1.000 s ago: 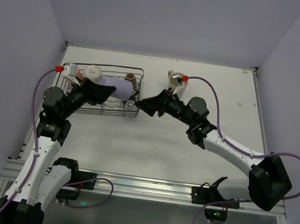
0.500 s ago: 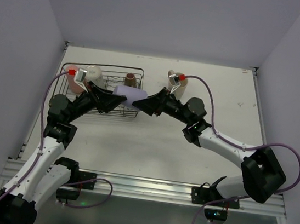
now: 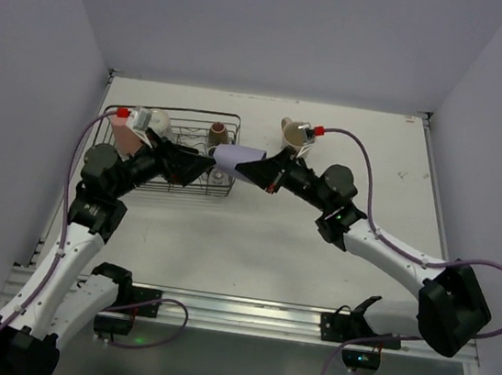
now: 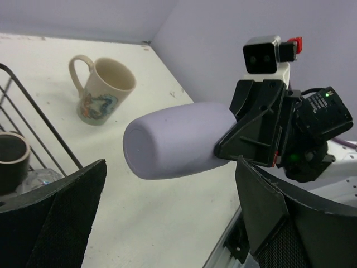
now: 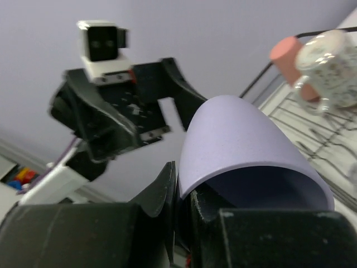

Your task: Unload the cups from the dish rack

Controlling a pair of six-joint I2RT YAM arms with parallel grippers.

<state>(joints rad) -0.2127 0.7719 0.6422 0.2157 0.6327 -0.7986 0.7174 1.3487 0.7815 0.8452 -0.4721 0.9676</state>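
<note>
The lavender tumbler (image 3: 236, 161) hangs sideways in the air just off the right end of the dish rack (image 3: 165, 179). My right gripper (image 3: 268, 173) is shut on its rim (image 5: 245, 145), one finger inside the mouth and one outside (image 5: 184, 204). My left gripper (image 3: 197, 164) stands open, its fingers wide on both sides of the tumbler's closed end (image 4: 178, 139) without touching it (image 4: 167, 223). A salmon-pink tumbler (image 3: 128, 139), a pale speckled mug (image 3: 156, 121), a brown cup (image 3: 217, 132) and a clear glass (image 3: 220, 177) are in the rack.
A cream printed mug (image 3: 291, 133) stands upright on the white table behind my right wrist, also seen in the left wrist view (image 4: 103, 92). Walls close the table at the back and both sides.
My left gripper let go of the lavender tumbler and opened wide. The right gripper shut on its rim, and the tumbler shifted a little right, off the rack's end.
</note>
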